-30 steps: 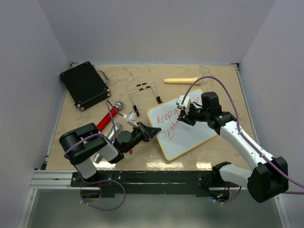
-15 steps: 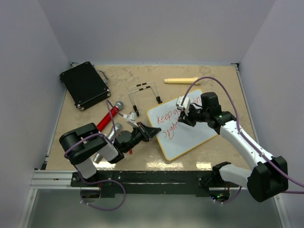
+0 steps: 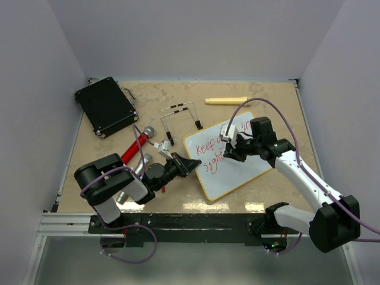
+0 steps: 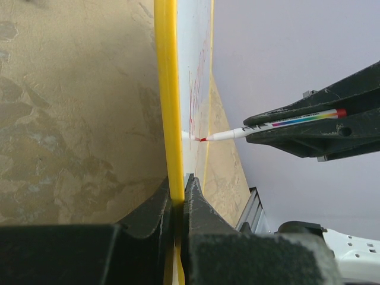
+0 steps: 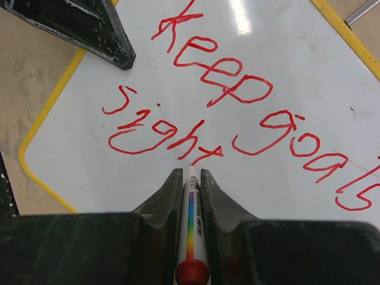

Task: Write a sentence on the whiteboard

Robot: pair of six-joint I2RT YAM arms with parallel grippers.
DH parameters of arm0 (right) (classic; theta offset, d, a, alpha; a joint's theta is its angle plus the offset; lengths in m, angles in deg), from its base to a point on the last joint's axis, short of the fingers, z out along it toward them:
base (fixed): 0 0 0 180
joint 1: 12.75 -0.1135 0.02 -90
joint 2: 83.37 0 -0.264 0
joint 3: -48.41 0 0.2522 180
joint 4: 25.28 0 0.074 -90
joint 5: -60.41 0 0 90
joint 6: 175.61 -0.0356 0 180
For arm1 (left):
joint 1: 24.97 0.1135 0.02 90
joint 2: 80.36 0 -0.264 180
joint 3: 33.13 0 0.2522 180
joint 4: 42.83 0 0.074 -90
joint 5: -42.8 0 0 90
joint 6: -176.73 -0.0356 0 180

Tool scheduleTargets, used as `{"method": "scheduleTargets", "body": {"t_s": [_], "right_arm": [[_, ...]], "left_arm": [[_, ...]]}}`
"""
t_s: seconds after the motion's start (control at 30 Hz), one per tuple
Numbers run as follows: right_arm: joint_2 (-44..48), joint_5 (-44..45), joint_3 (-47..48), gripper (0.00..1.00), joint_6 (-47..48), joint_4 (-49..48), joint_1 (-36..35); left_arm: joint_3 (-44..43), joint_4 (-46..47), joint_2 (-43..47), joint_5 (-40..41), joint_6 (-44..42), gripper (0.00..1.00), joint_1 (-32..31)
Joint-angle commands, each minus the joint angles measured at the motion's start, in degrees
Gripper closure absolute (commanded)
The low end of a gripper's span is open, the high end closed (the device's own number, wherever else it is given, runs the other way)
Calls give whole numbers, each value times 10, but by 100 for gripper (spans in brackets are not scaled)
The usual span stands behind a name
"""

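While the right hand (image 5: pixel 190 176) stays clamped on the red marker (image 5: pixel 191 231), the pen's tip rests on the whiteboard (image 5: pixel 279 199) at the tail of the last "t" in "sight". Over the past second, in the overhead view, this hand has slid a little toward 7 o'clock, at the end of the lower line. The sentence (image 5: pixel 237 89) reads "Keep goals" above and "sight" below, with the top line's end cut off in the wrist view. I judge it all but finished, with only a lift of the pen left. The left hand (image 4: pixel 177 189) has not budged; it is closed on the board's yellow frame at the 9 o'clock edge, steadying the board at the centre-right of the tabletop (image 3: pixel 267 107). Farther out, a red-handled tool (image 3: pixel 134 148) lies at 10 o'clock from the left hand, with a black case (image 3: pixel 105 105) beyond it. A wire stand (image 3: pixel 180 116) and a tan stick (image 3: pixel 227 100) sit toward 12 o'clock. None touches the writing; only the left hand's dark tip overlaps the corner near "Keep".
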Motion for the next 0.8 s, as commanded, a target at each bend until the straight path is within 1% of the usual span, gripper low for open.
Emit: {"method": "scheduleTargets", "body": {"t_s": [0.0, 0.2, 0.3, 0.4, 0.47, 0.53, 0.6, 0.67, 0.7, 0.73, 0.77], "right_arm": [[8, 44, 15, 100, -14, -4, 0], [19, 72, 25, 100, -40, -37, 3], [22, 46, 47, 100, -33, -31, 10], [32, -32, 90, 100, -19, 0, 24], [39, -66, 121, 100, -3, 30, 33], [46, -105, 133, 100, 4, 47, 40], [66, -147, 125, 100, 13, 47, 55], [86, -190, 96, 100, 17, 30, 93], [103, -234, 85, 100, 20, 27, 108], [112, -256, 68, 100, 24, 22, 137], [119, -271, 63, 100, 39, 27, 149]], "left_arm": [[9, 176, -7, -21, -93, 100, -4], [10, 170, -4, -24, -102, 100, -4], [9, 158, -2, -25, -110, 100, -3], [10, 150, 2, -28, -120, 100, -3], [11, 142, 6, -29, -135, 100, -1], [13, 134, 15, -36, -148, 100, 2], [16, 116, 30, -45, -173, 100, 4], [17, 89, 43, -49, -203, 100, 6], [17, 78, 58, -52, -214, 100, 5], [17, 67, 67, -55, -234, 100, 6], [16, 41, 85, -58, -244, 100, 5]]}}
